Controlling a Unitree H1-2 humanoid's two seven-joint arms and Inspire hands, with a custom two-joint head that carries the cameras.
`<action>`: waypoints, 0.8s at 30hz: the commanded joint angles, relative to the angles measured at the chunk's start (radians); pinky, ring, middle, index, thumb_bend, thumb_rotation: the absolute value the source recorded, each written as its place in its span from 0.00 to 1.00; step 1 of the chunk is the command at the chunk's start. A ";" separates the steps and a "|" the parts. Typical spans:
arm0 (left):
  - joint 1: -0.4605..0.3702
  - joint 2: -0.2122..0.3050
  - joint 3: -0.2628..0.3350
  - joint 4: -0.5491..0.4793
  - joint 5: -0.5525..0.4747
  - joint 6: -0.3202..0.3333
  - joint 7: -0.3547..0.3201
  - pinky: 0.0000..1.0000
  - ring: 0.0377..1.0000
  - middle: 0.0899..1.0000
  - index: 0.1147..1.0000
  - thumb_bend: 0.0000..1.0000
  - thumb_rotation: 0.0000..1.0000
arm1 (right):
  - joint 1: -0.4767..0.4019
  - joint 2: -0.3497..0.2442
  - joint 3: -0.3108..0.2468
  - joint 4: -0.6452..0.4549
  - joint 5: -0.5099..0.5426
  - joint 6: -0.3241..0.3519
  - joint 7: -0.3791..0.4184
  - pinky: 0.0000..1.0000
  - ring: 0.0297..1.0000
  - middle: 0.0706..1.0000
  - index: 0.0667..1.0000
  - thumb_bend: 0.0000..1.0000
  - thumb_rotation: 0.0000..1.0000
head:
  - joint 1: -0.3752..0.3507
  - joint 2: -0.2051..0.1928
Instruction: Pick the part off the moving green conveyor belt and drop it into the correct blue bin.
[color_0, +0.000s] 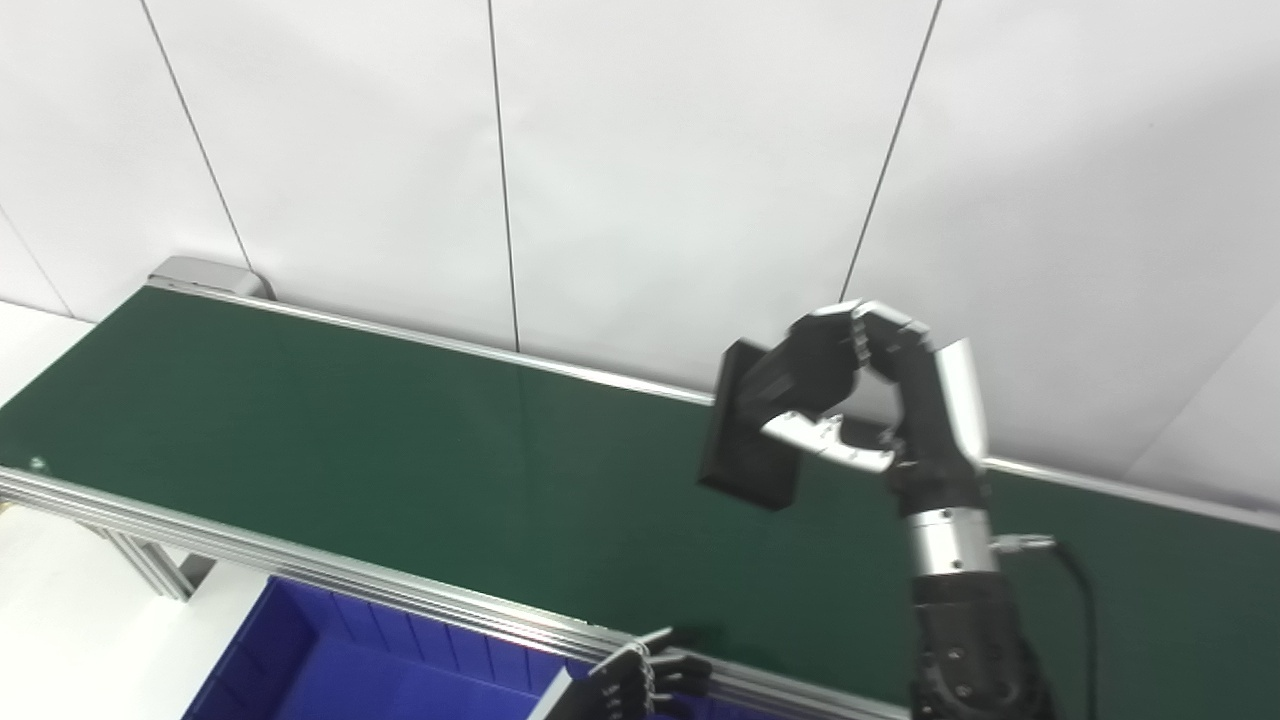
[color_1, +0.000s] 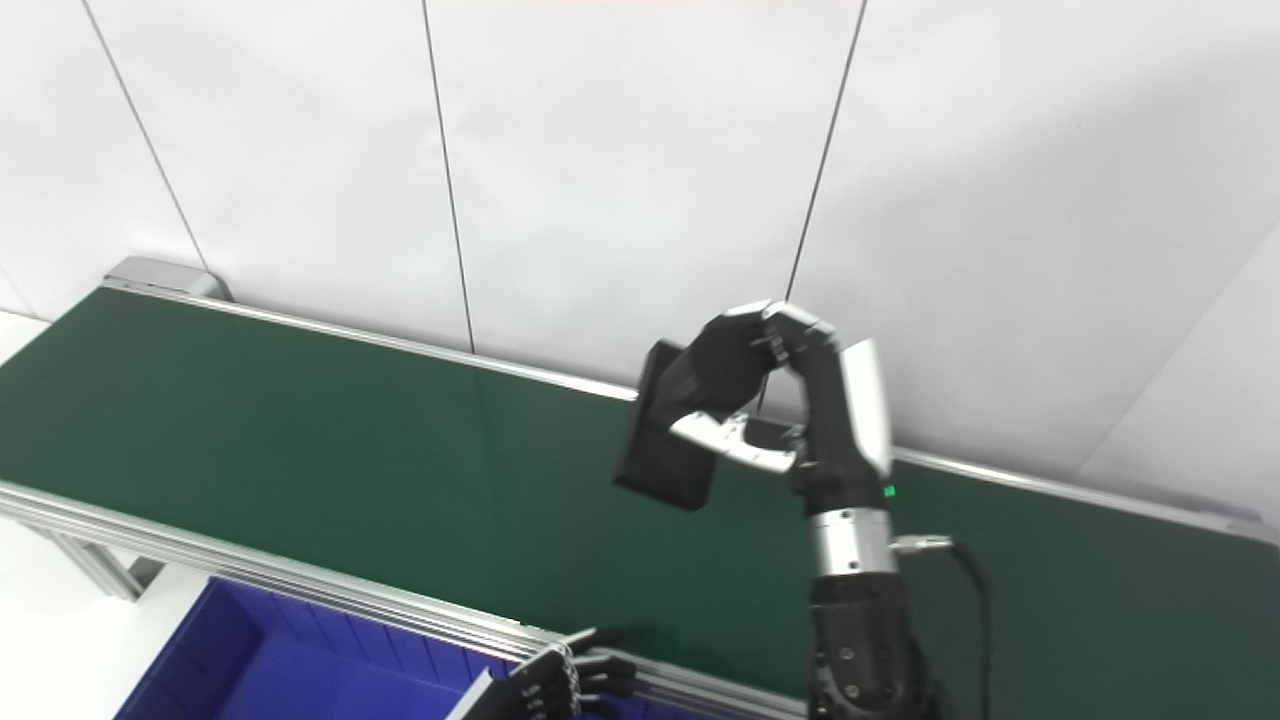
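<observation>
The left hand (color_0: 640, 685) is cut off by the bottom edge at lower centre, so only its dark fingertips show and its state cannot be told. The blue bin (color_0: 300, 660) runs off the bottom edge at lower left, most of it unseen. The right hand (color_0: 860, 390) covers part of the black part (color_0: 745, 440). The green conveyor belt (color_0: 400, 440) leaves the frame at the right edge.
</observation>
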 joint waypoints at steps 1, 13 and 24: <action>0.002 0.011 0.003 -0.038 -0.018 -0.036 -0.019 0.70 0.75 0.77 0.84 0.83 0.52 | -0.018 -0.004 -0.018 -0.069 -0.004 0.024 0.010 0.40 0.41 0.46 0.46 0.52 0.00 | -0.013 0.007; 0.023 0.073 0.033 -0.083 -0.104 -0.028 -0.065 0.75 0.79 0.79 0.89 0.80 0.60 | 0.088 -0.085 -0.093 -0.360 -0.048 0.188 0.079 0.35 0.38 0.45 0.50 0.52 0.00 | -0.287 0.118; 0.030 0.144 0.085 -0.103 -0.195 -0.010 -0.119 0.72 0.77 0.77 0.86 0.88 0.61 | 0.334 -0.107 -0.154 -0.558 -0.054 0.245 0.099 0.31 0.36 0.45 0.52 0.51 0.00 | -0.430 0.195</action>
